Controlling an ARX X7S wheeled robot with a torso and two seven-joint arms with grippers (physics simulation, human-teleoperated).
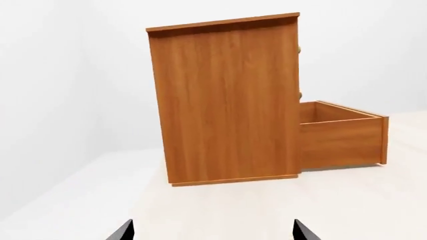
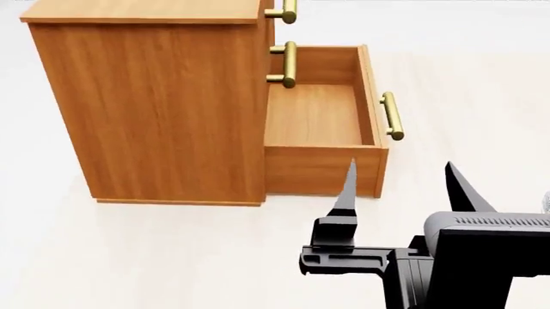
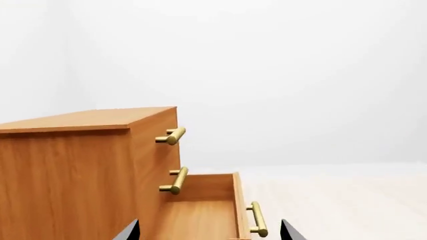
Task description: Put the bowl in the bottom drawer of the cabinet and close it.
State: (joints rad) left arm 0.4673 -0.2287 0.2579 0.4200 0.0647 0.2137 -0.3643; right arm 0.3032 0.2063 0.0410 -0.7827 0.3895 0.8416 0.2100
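Note:
The honey-brown cabinet (image 2: 163,103) stands on a pale floor. Its bottom drawer (image 2: 322,170) is pulled out and empty inside, with its brass handle (image 2: 392,116) on the front panel. My right gripper (image 2: 402,187) hovers open well short of the drawer's near side wall, holding nothing. In the right wrist view the same gripper (image 3: 210,231) looks over the open drawer (image 3: 235,200). My left gripper (image 1: 215,232) is open and empty, facing the cabinet's plain side (image 1: 227,105). A grey sliver (image 2: 547,203) at the head view's right edge may be the bowl; I cannot tell.
The two upper drawers are shut, their brass handles (image 2: 288,9) (image 2: 288,64) sticking out above the open drawer. Pale floor (image 2: 172,257) surrounds the cabinet, with white walls behind.

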